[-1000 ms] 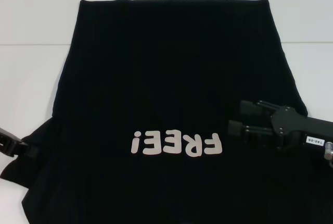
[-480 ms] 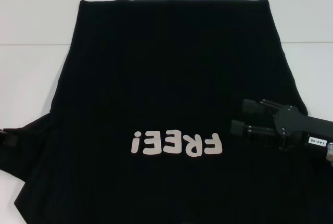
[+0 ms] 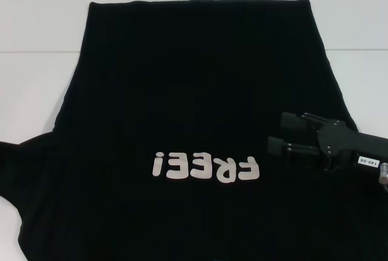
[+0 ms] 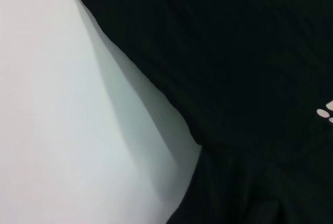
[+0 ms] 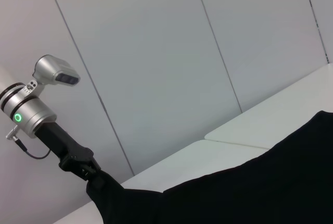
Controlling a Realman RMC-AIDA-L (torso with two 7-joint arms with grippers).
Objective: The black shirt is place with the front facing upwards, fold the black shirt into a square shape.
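a white table (image 3: pixel 36 91) carries the work, with pale wall panels (image 5: pixel 156 52) behind it in the right wrist view. the black shirt (image 3: pixel 200 91) lies spread across most of the table, front up, its white letters (image 3: pixel 206 167) reading upside down from the head view and sitting near the robot's side of the cloth. the hem edge lies straight at the far side; the left sleeve spreads out flat toward the left edge of the head view. the right gripper (image 3: pixel 276 133) hovers over the right part of the shirt, just beside the letters, its two fingers apart and holding nothing. the left gripper (image 5: pixel 91 174) is out of the head view; in the right wrist view it sits at a raised corner of cloth and is pinching the sleeve, its fingers closed on it. the shirt is judged light, soft and limp: it will drape and sag, slide readily on the smooth table and crease where pinched. grip it at edges, at a sleeve end or a shoulder seam, not in the flat middle.
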